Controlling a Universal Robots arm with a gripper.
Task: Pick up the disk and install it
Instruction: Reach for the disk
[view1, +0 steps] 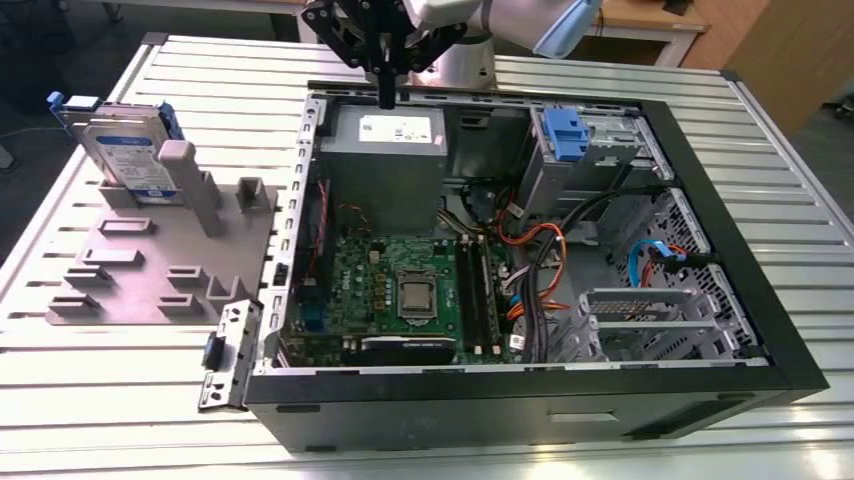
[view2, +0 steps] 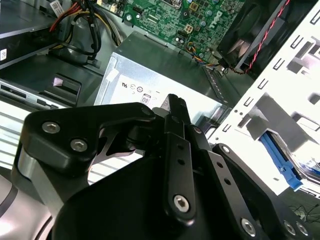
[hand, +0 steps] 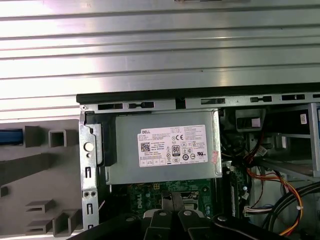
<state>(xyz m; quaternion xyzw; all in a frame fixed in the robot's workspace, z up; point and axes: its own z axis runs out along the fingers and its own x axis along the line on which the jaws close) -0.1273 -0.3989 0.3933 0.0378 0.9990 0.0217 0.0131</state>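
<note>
**While the disk (view1: 127, 150) waits, the gripper (view1: 387, 98) hangs over the case (view1: 534, 415)**

Gripper fingers pressed together, nothing between them, poised above the grey metal box (view1: 384, 150) just inside the case's rim. Disk stands on edge in the grey stand (view1: 147, 270), outside the case toward the exterior view's left, well apart from the gripper.

Risks as I judge them:
- A straight descent here strikes the box or the rim.
- Closed fingers reaching the disk would knock it from its slot rather than grip it.
- Stand's posts crowd the disk, so an off-centre approach could snag.
- Loose cables (view1: 534, 237) near the blue bracket (view1: 565, 135) might foul the install.
</note>
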